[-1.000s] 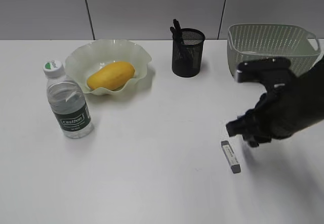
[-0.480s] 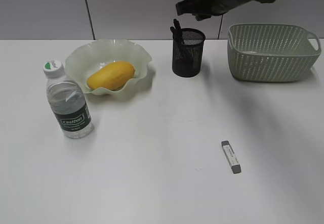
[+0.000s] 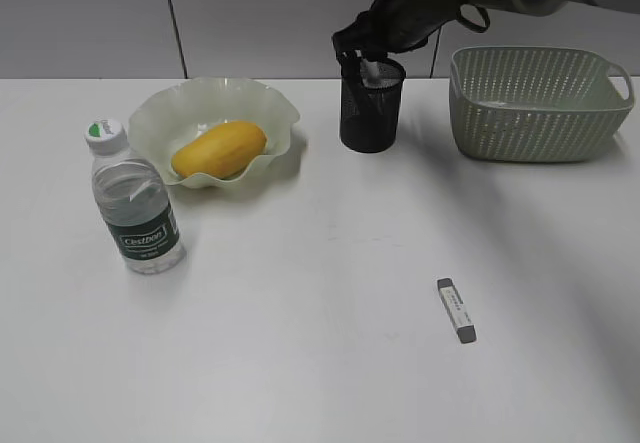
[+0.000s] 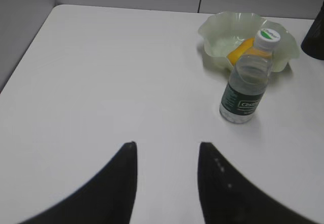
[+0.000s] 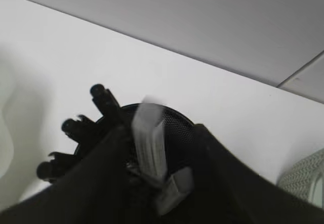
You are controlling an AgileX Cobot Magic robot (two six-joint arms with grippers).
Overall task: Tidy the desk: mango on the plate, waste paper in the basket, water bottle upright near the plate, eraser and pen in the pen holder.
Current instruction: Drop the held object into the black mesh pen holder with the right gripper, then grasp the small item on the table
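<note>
The right end effector (image 3: 372, 55) is hanging right over the mouth of the pen holder (image 3: 370, 105), where upright pens (image 5: 104, 98) are crowding its left side and a pale eraser (image 5: 152, 145) is filling the gap between its fingers. Below and toward the camera, the worktop (image 3: 320, 293) is lying bare, while the basket (image 3: 535, 103) is blocking its right and the plate (image 3: 215, 128) its left.

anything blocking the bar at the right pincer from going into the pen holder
Nothing visible does. The grey-white bar shows blurred between the fingers of the right pincer, directly over the mouth of the pen holder. Pens crowd one side of the cup, beside the bar rather than under it.
</note>
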